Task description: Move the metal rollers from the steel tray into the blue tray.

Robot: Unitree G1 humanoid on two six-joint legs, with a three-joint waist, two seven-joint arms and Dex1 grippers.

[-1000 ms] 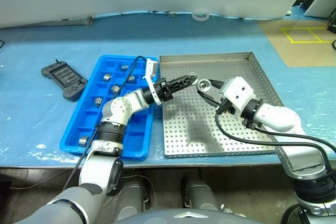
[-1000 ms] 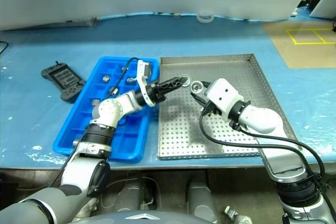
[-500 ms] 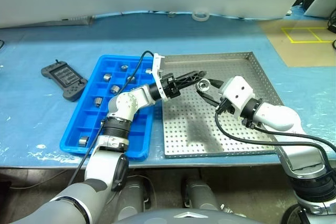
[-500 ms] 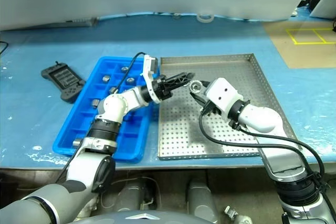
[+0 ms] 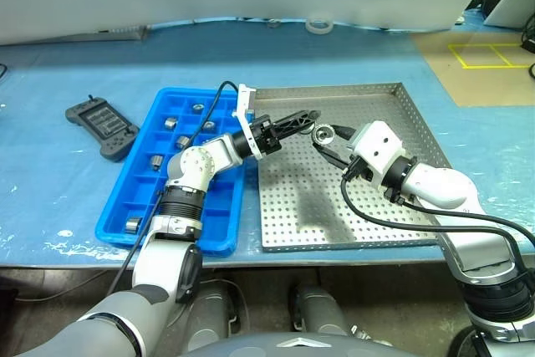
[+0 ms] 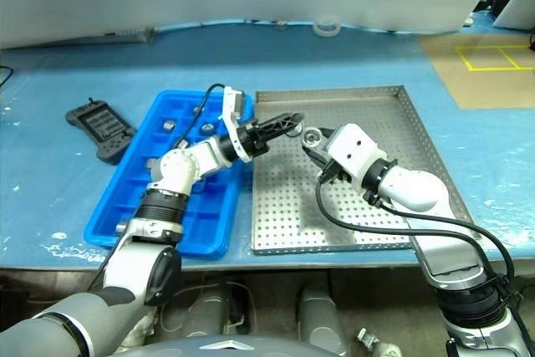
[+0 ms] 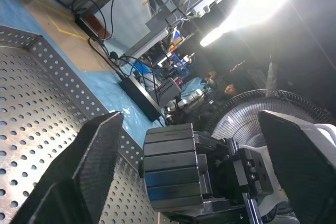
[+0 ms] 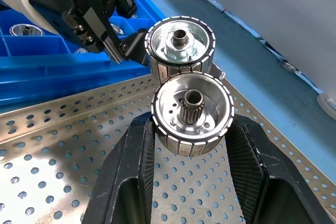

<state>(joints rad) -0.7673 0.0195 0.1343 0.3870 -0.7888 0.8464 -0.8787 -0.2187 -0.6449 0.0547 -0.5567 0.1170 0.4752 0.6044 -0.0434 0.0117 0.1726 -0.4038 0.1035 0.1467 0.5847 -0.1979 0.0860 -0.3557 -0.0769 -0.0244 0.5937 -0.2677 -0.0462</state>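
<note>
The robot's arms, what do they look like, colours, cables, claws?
Both arms are white and silver-grey shells with black joint rings. Each ends in a black two-fingered claw: the left claw and the right claw. A black cable loops along each forearm. The left wrist carries a small white bracket, the right a boxy white housing.

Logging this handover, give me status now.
Right pincer shut on a roller above the steel tray. Left pincer open beside it. Nothing blocking.

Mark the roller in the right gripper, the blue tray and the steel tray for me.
Roller (image 8: 192,109): right wrist view, its open face with the centre hole.
Blue tray (image 5: 165,245): left eye view, near rim.
Steel tray (image 5: 343,242): left eye view, near rim.
</note>
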